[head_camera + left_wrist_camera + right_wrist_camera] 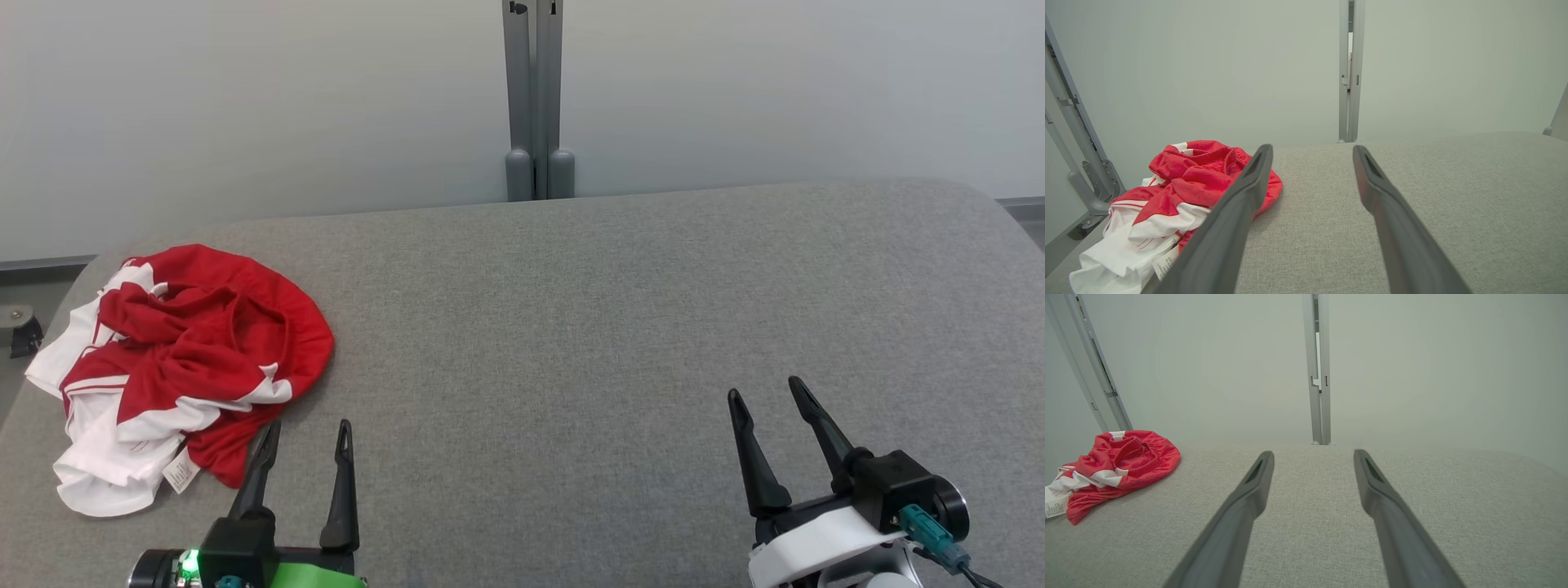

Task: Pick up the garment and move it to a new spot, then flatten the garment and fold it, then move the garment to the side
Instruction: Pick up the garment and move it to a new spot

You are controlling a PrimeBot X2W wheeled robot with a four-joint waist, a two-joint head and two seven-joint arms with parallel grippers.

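A red and white garment (184, 359) lies crumpled in a heap at the left end of the grey padded table (620, 327), a white label showing at its near edge. In the left wrist view the garment (1180, 196) sits left of the fingers. My left gripper (309, 429) stands open just in front of and right of the heap, holding nothing, its left fingertip close to the cloth's near edge. My right gripper (763, 390) is open and empty over the bare table at the lower right, far from the garment (1118, 465).
A grey metal post (535, 98) rises behind the table's far edge against a pale wall. The table's left edge runs just beyond the garment, with a dark caster (24, 335) on the floor there. The table's rounded right corner is at the far right.
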